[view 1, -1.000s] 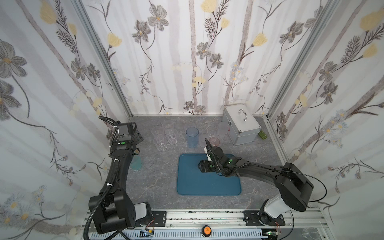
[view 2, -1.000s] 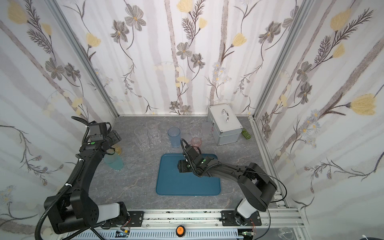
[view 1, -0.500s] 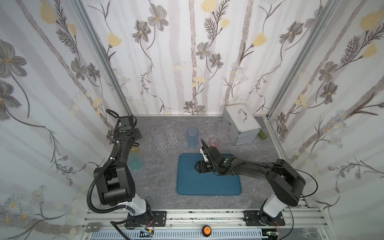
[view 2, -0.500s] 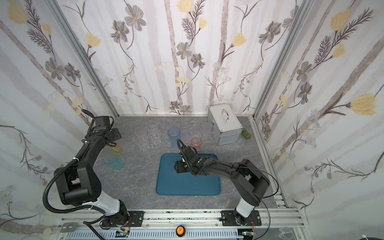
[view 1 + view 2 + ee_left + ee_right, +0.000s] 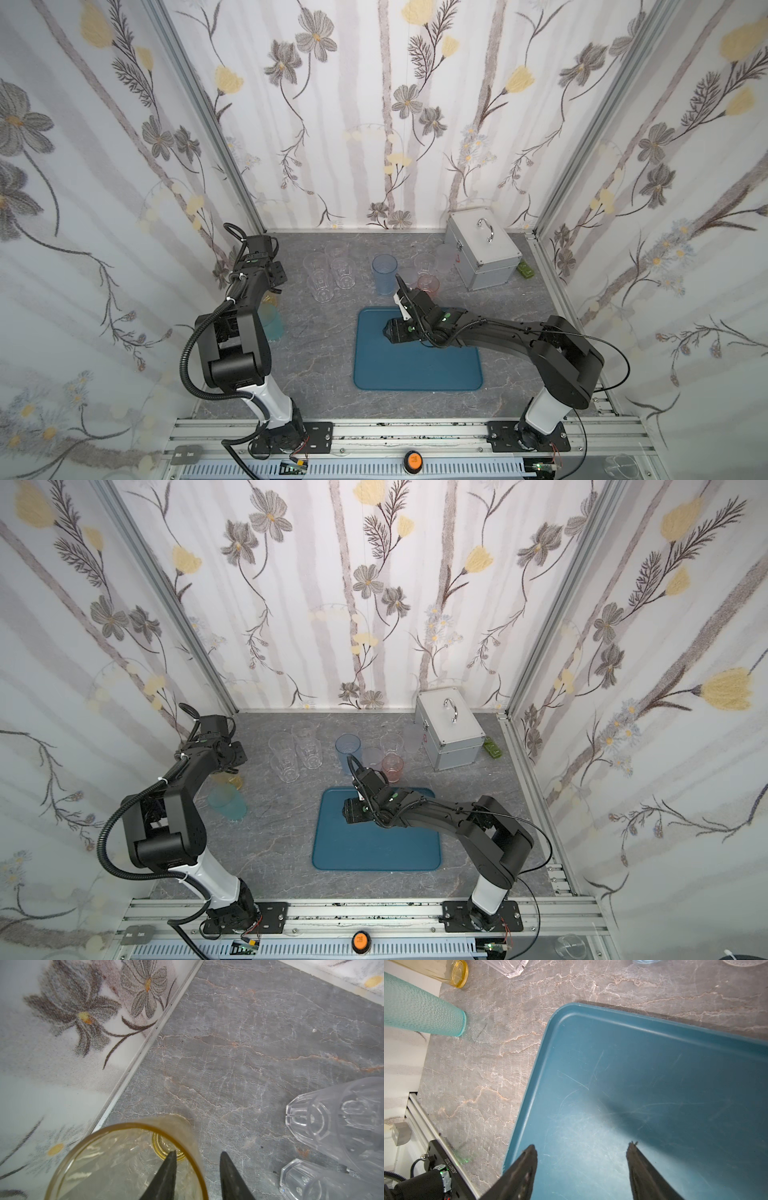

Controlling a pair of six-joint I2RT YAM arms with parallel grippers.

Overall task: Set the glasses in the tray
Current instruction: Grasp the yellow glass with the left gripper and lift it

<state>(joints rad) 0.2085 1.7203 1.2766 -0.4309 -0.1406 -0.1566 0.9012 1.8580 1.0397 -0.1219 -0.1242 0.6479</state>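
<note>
Only partly seen
The amber glass overruns the left wrist view's edge; in both top views the left arm covers most of it.

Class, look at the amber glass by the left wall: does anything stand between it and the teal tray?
Only bare tabletop lies between the amber glass and the tray. The teal glass stands beside that path, nearer the front, and the clear faceted glasses stand behind it. The right hand hangs open over the tray's back left part.
</note>
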